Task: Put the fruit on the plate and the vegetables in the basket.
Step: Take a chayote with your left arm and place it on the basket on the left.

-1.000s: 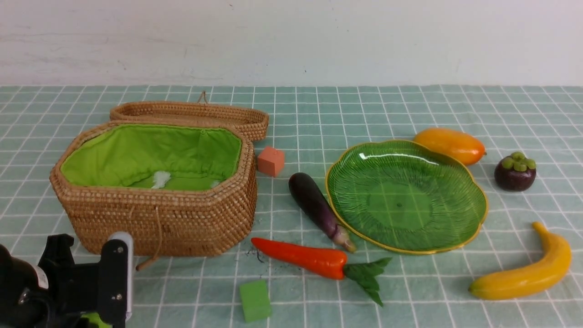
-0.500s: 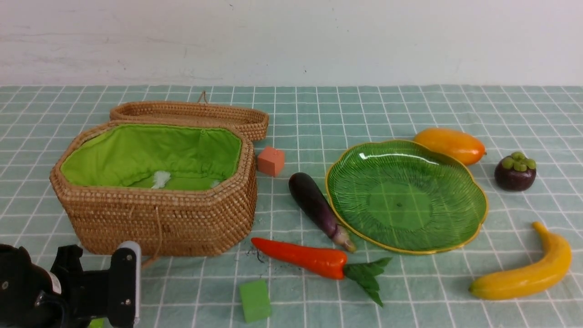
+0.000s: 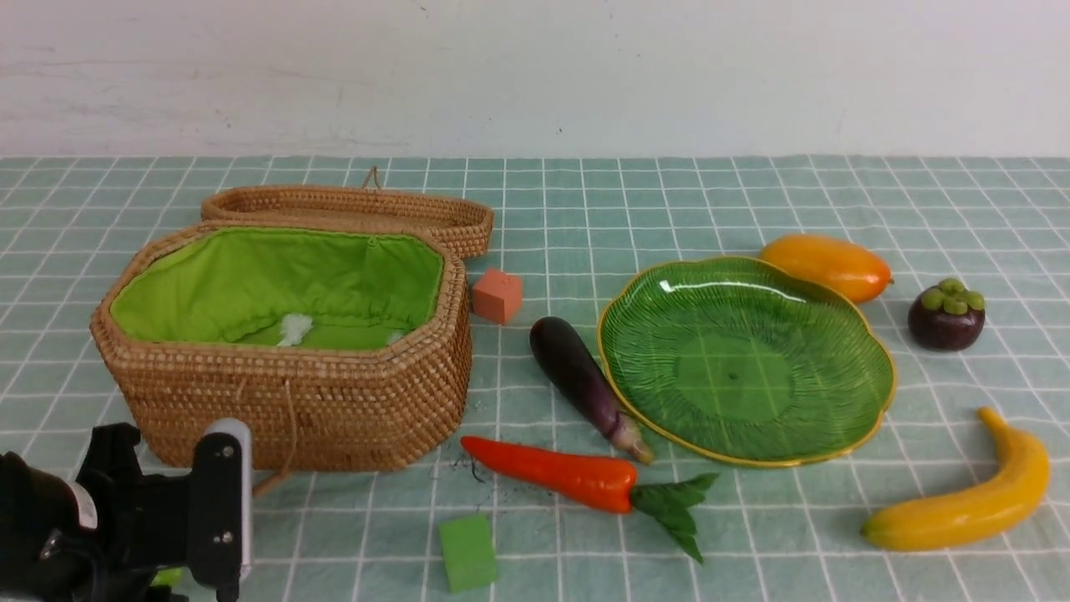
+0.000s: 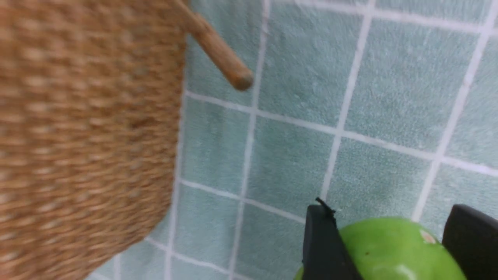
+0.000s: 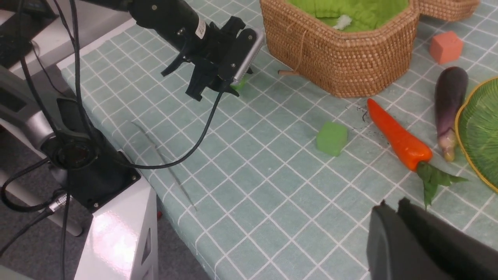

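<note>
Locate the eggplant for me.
In the front view, the eggplant lies mid-table, beside the plate's left rim and right of the basket, with the carrot just in front of it.

Scuffed white wall point(image 3: 535, 75) behind a pale green, white-gridded tablecloth point(image 3: 635, 192); grey floor point(image 5: 175, 260) beside it
</note>
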